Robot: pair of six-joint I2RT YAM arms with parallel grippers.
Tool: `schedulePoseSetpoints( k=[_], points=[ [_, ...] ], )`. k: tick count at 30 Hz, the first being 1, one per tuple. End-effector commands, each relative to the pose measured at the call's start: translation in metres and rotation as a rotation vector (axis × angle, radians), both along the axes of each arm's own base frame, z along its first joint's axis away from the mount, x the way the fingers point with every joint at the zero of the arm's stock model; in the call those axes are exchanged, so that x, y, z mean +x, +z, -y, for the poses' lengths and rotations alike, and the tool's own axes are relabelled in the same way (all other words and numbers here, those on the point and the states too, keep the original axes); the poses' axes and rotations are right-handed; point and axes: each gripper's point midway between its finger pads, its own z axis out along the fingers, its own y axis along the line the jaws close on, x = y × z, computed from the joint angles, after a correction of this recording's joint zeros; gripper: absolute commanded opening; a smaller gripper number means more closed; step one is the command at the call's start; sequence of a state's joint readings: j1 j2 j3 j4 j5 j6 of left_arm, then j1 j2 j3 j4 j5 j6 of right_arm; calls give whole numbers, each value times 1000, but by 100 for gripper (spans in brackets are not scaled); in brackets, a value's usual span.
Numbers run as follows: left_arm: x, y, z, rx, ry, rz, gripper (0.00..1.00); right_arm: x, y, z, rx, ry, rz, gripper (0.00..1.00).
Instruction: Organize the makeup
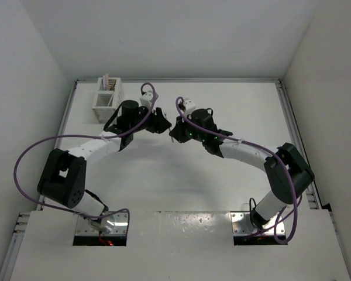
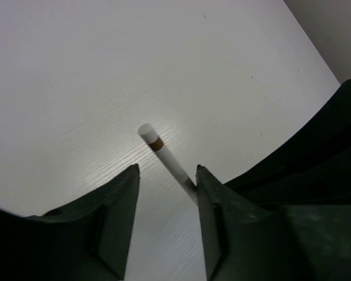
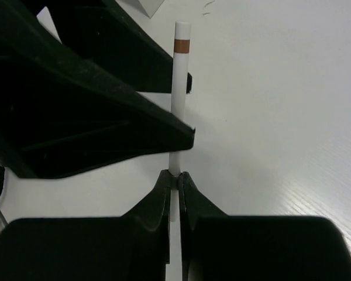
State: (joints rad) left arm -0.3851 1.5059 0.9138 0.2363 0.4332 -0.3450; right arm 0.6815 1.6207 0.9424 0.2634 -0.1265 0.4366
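- Your right end effector (image 3: pixel 175 178) is pinched tight on one end of a white stick (image 3: pixel 179 88) that has a tan band near its free tip.
- Your left end effector (image 2: pixel 167 171) stands wide, with a finger on either side of that stick. The stick runs close against one finger, and you cannot tell whether they touch.
- Both end effectors meet over the table (image 1: pixel 222 99), to the right of the white slatted box (image 1: pixel 108 100) and a little nearer the arm bases.
- Pinkish sticks (image 1: pixel 106 79) stand upright in the far side of the box.
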Motion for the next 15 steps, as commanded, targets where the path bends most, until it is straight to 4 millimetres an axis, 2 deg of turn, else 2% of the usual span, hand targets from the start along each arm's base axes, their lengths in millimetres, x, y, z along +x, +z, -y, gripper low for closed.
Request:
schedulePoseSetpoints(
  k=[1,3,8,14,15],
  points=[
    [13,20,7,-69,28,49,44,-2,9,-14,71,25,14,0],
    [13,22,8,-75,31,41,30,-1,10,-14,79,23,14,0],
    [10,19,11,-85,12,22,23,-4,7,-18,86,31,-1,0],
    [9,13,15,-88,-6,-8,0,-4,5,-18,81,33,-3,0],
    [9,13,15,-88,-6,-8,0,-3,5,-18,81,35,-4,0]
  ],
)
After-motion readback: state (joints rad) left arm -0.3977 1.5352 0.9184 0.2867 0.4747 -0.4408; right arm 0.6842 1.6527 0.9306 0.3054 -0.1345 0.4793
